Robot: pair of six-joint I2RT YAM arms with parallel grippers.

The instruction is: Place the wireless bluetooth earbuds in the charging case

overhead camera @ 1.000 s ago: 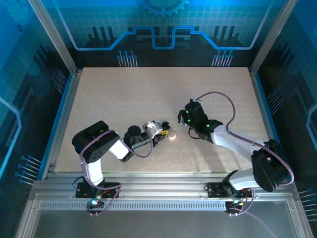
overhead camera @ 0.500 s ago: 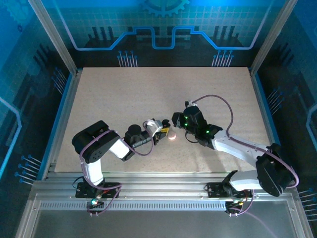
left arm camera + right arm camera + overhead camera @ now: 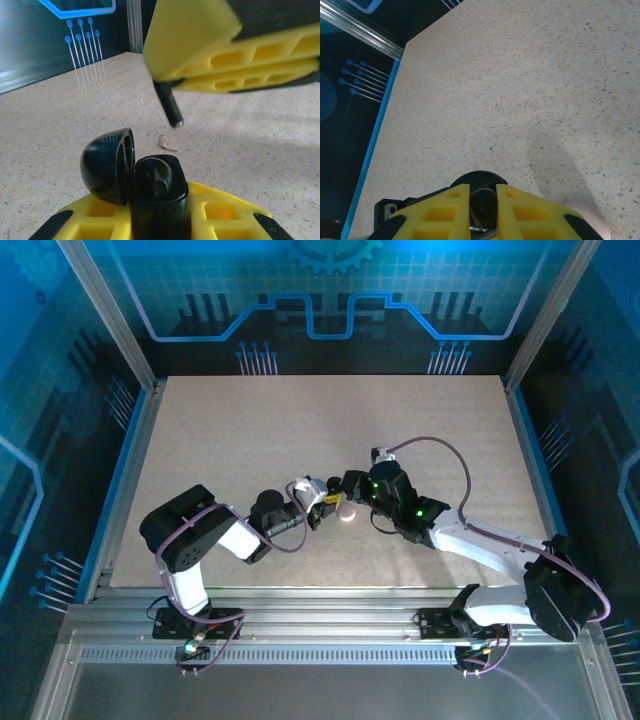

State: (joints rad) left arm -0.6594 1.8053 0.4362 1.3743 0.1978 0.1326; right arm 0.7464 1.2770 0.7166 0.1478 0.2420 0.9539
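Blue-lit cage walls around a speckled beige tabletop (image 3: 250, 430). Near the middle of the surface, a shade closer to the near edge than the far one, both arms nose to nose.

On to the left gripper (image 3: 160, 220): clamped on the black rounded plastic charging case (image 3: 156, 182), lid flipped back and leaning left in the wrist view, dark well facing up.

Just above and beyond it, the right gripper (image 3: 483, 194): yellow fingers (image 3: 440, 210) pinched together on the tiny black stubby earbud (image 3: 169, 106), stem poking down at a slant, tip hanging clear of the case. Not in the well yet!

Down on the surface just past the case, the tiny pale whitish earbud (image 3: 168, 144), lying on its side, touching nothing.

From overhead, a small pink round disc (image 3: 346, 512) flat on the tabletop right beside the two grippers, on the near side of the right one.
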